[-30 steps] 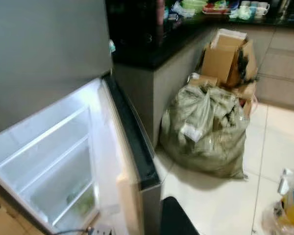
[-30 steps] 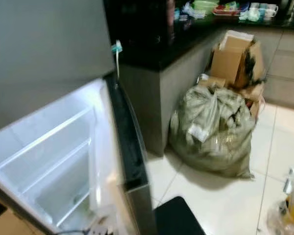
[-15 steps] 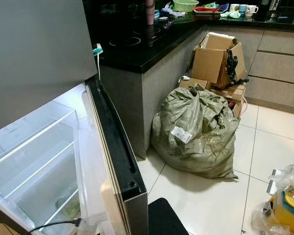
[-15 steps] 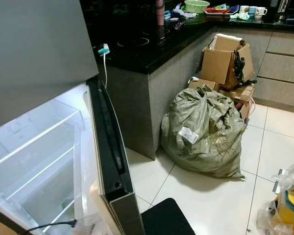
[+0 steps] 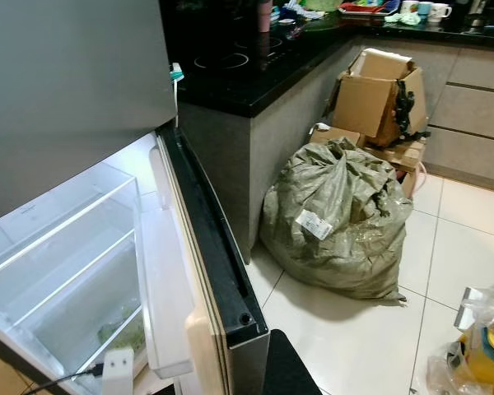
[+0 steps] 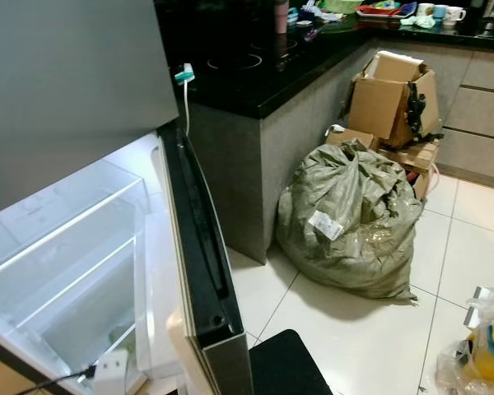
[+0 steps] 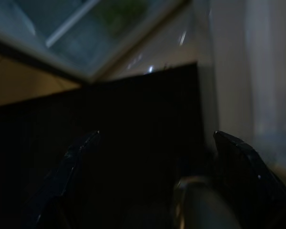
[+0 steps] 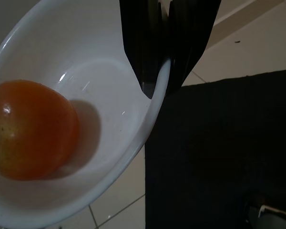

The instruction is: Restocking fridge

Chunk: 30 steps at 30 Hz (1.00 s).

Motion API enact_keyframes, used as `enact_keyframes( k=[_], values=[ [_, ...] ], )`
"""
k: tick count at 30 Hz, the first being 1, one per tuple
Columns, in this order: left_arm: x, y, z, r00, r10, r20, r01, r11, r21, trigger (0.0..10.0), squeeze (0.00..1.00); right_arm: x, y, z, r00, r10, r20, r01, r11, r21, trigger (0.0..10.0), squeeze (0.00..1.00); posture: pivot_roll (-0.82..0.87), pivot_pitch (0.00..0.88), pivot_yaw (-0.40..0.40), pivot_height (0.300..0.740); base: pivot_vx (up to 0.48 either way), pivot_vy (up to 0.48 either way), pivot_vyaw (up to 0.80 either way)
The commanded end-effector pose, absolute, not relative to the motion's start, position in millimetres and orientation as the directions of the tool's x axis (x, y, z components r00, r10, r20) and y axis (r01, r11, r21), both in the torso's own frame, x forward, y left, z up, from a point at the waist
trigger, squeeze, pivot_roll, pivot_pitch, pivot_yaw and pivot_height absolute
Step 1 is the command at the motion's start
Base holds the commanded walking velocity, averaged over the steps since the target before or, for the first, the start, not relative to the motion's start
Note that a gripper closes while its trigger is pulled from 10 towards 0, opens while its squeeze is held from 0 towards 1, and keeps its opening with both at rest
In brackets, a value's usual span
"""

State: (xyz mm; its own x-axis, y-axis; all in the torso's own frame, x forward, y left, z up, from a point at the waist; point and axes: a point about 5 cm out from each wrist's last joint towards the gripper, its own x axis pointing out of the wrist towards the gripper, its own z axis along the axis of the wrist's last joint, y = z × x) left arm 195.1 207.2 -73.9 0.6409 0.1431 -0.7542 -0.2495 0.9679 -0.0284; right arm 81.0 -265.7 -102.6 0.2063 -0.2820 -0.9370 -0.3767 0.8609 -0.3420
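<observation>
Jaws of our right gripper (image 8: 163, 88) clamp the rim of a round white bowl (image 8: 109, 143) holding an orange-red tomato (image 8: 31, 130), above a black mat (image 8: 219, 143) on the floor. Our left gripper (image 7: 155, 157) hangs spread wide. We face the open grey fridge (image 5: 107, 247) at left; a green sack (image 5: 337, 222) slumps against the black-topped counter (image 5: 255, 82) farther right.

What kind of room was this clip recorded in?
A home kitchen, most likely: an open fridge, a black countertop with mugs at the back, and cabinet drawers along the wall.
</observation>
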Motion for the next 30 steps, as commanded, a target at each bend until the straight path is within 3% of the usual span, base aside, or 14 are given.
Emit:
enact_keyframes(
  k=[1, 3, 4, 5, 6, 7, 8, 18, 19, 20, 21, 22, 28, 30],
  values=[
    [203, 218, -67, 0.673, 0.168, -0.720, -0.281, 0.959, -0.039, 10.0, 0.00, 81, -266, -103, 0.209, -0.282, -0.936, -0.392, 0.853, -0.344, 10.0, 0.00, -0.15, 0.000, 0.029, 0.740, 0.000, 0.000, 0.00],
    [215, 220, -59, 0.710, 0.163, -0.685, -0.290, 0.954, -0.074, 9.8, 0.00, 81, -266, -102, 0.210, -0.281, -0.936, -0.394, 0.852, -0.344, 10.0, 0.00, -0.15, 0.000, 0.030, 0.740, 0.000, 0.000, 0.00],
    [225, 220, -52, 0.742, 0.153, -0.652, -0.291, 0.951, -0.108, 4.1, 0.00, 81, -266, -102, 0.210, -0.281, -0.936, -0.396, 0.851, -0.344, 10.0, 0.00, -0.15, 0.000, 0.029, 0.740, 0.000, 0.000, 0.00],
    [232, 220, -47, 0.764, 0.146, -0.628, -0.290, 0.948, -0.133, 4.1, 0.00, 81, -266, -102, 0.210, -0.281, -0.937, -0.397, 0.851, -0.344, 10.0, 0.00, -0.15, 0.000, 0.029, 0.740, 0.000, 0.000, 0.00],
    [238, 220, -43, 0.784, 0.134, -0.607, -0.284, 0.946, -0.159, 3.1, 0.00, 81, -266, -102, 0.210, -0.280, -0.937, -0.398, 0.851, -0.344, 10.0, 0.00, -0.15, 0.000, 0.029, 0.740, 0.000, 0.000, 0.00],
    [242, 219, -40, 0.799, 0.121, -0.589, -0.276, 0.944, -0.181, 0.4, 0.00, 81, -266, -103, 0.210, -0.280, -0.937, -0.400, 0.850, -0.343, 10.0, 0.00, -0.15, 0.000, 0.029, 0.740, 0.000, 0.000, 0.00],
    [247, 218, -36, 0.814, 0.108, -0.571, -0.267, 0.942, -0.202, 0.0, 0.00, 81, -266, -103, 0.208, -0.279, -0.937, -0.402, 0.849, -0.342, 10.0, 0.00, -0.15, 0.000, 0.029, 0.740, 0.000, 0.000, 0.00],
    [267, 202, -22, 0.873, -0.005, -0.487, -0.164, 0.939, -0.303, 0.0, 0.00, 79, -263, -104, 0.206, -0.271, -0.940, -0.407, 0.850, -0.334, 10.0, 0.00, -0.14, 0.000, 0.036, 0.740, 0.000, 0.000, 0.00],
    [269, 195, -21, 0.875, -0.039, -0.483, -0.128, 0.943, -0.308, 3.8, 0.00, 79, -262, -104, 0.207, -0.270, -0.940, -0.406, 0.851, -0.334, 10.0, 0.00, -0.15, 0.000, 0.038, 0.740, 0.000, 0.000, 0.00],
    [270, 190, -21, 0.875, -0.061, -0.480, -0.104, 0.945, -0.310, 3.8, 0.00, 79, -262, -104, 0.207, -0.270, -0.940, -0.406, 0.851, -0.333, 10.0, 0.00, -0.15, 0.000, 0.038, 0.740, 0.000, 0.000, 0.00],
    [270, 186, -22, 0.872, -0.082, -0.482, -0.081, 0.948, -0.306, 7.6, 0.00, 78, -262, -104, 0.207, -0.270, -0.941, -0.405, 0.851, -0.333, 10.0, 0.00, -0.15, 0.000, 0.038, 0.740, 0.000, 0.000, 0.00],
    [270, 181, -22, 0.869, -0.109, -0.482, -0.050, 0.951, -0.305, 10.0, 0.00, 78, -262, -104, 0.206, -0.269, -0.941, -0.405, 0.852, -0.332, 10.0, 0.00, -0.15, 0.000, 0.038, 0.740, 0.000, 0.000, 0.00],
    [269, 159, -24, 0.850, -0.213, -0.481, 0.069, 0.951, -0.300, 10.0, 0.00, 76, -261, -105, 0.203, -0.269, -0.942, -0.404, 0.853, -0.330, 10.0, 0.00, -0.15, 0.000, 0.040, 0.740, 0.000, 0.000, 0.00],
    [268, 135, -24, 0.827, -0.317, -0.465, 0.179, 0.932, -0.316, 10.0, 0.00, 74, -261, -105, 0.198, -0.269, -0.943, -0.403, 0.854, -0.328, 10.0, 0.00, -0.15, 0.000, 0.043, 0.740, 0.000, 0.000, 0.00]
  ],
)
